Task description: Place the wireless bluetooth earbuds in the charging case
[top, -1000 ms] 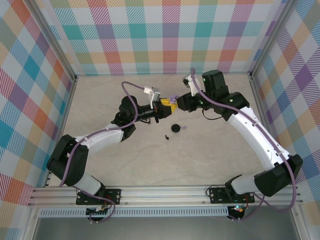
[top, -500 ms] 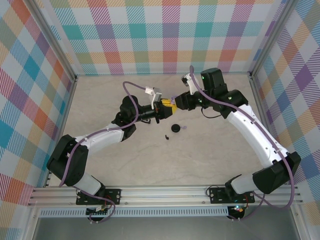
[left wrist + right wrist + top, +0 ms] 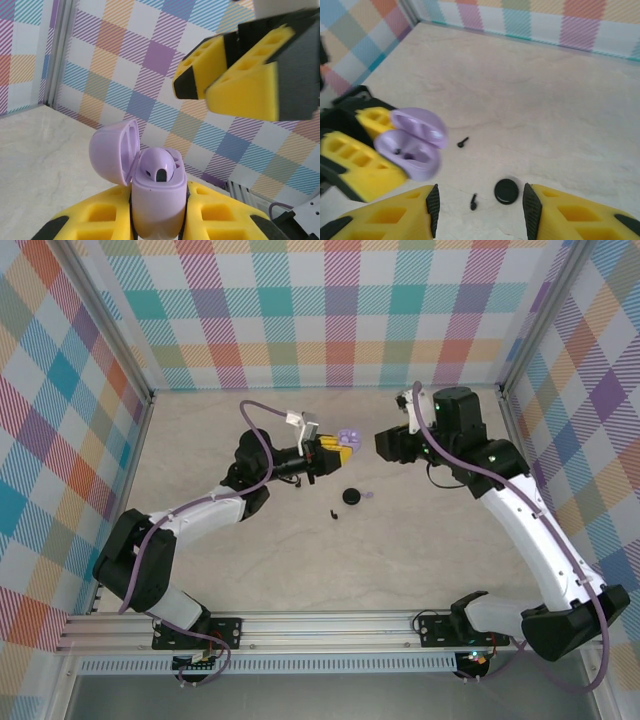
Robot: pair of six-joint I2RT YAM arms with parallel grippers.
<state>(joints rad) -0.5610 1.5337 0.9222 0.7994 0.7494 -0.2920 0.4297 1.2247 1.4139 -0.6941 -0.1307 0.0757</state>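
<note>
Over the desk point(image 3: 200, 440), far centre, the left end effector point(image 3: 338, 451) is pinching the lilac charging case point(image 3: 156, 200) tight btw its pads, w/ the lid point(image 3: 116, 152) hanging open. The right end effector point(image 3: 479, 205) is hovering to the right of it, apart, jaws spread, carrying nothing.

Risks: the pinch is narrow, so a push from above could be tilting or sliding the case. The lid could be swinging shut. A black bud point(image 3: 463, 142) and a second black bud point(image 3: 473, 201), lying loose near the round black case point(image 3: 506, 191), are prob. going to skid if nipped off-centre.

Hard to read: one well seems to be holding a lilac bud point(image 3: 159, 167), and the other well is hidden. A lilac speck point(image 3: 368, 496) beside the black case is too small to ID.
</note>
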